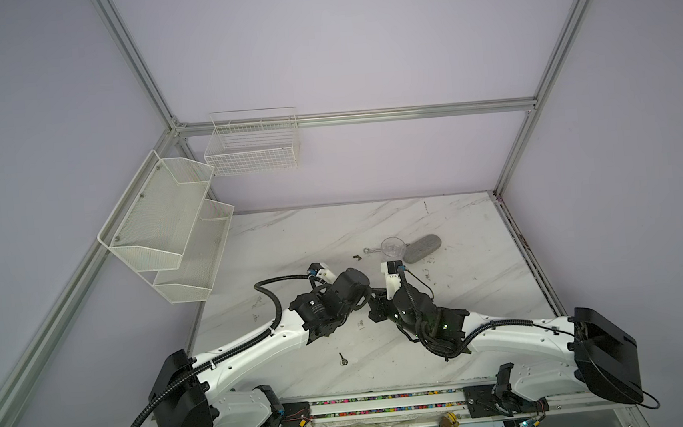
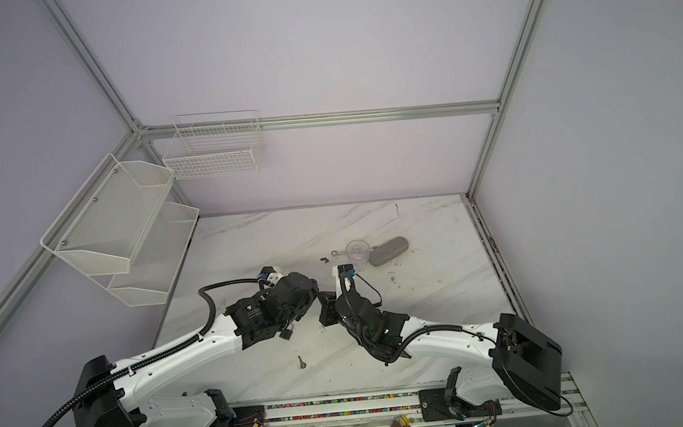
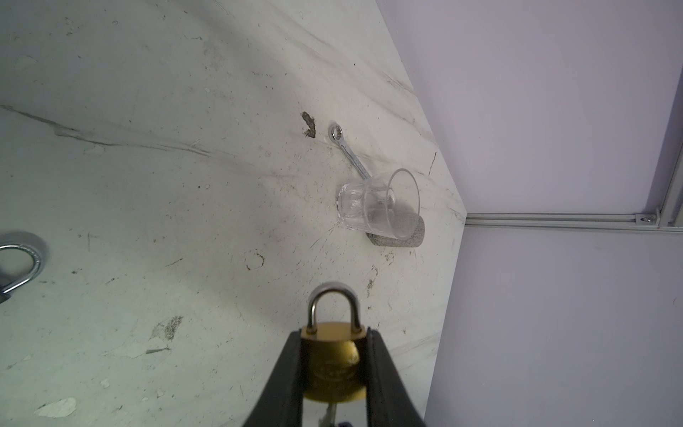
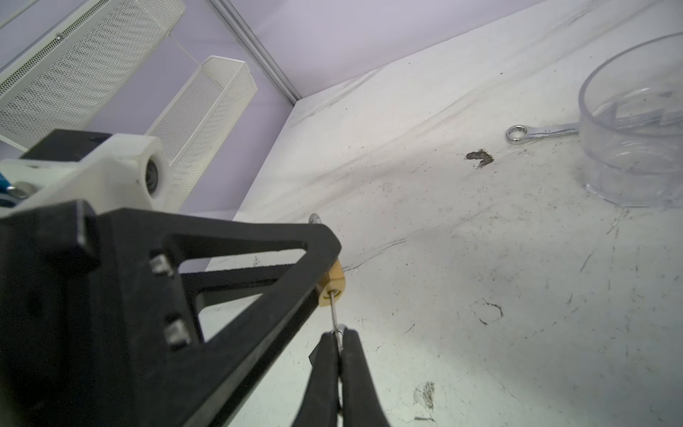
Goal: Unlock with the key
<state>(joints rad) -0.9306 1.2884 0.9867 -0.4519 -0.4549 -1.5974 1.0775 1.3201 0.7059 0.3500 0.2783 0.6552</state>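
Lock (image 3: pixel 332 373) is held up over the middle of the desk (image 1: pixel 483 286), where the arms meet. Left end effector (image 3: pixel 334 338) pinches its brass body on both sides. Shackle (image 3: pixel 333 295) is seated, so not yet open. Right end effector (image 4: pixel 339 338) is pressed together on the key (image 4: pixel 334 314), whose blade is in the keyway at the lock's bottom.

Step in hand looks like the turn:
- Rotate the right wrist about the key's own axis with no side load, or the thin blade may bend or slip in the grip.
- Left should hold firm against the torque.
- Watch the shackle for the pop.
- Ignore the spare key (image 1: pixel 343 359) lying nearer on the desk.
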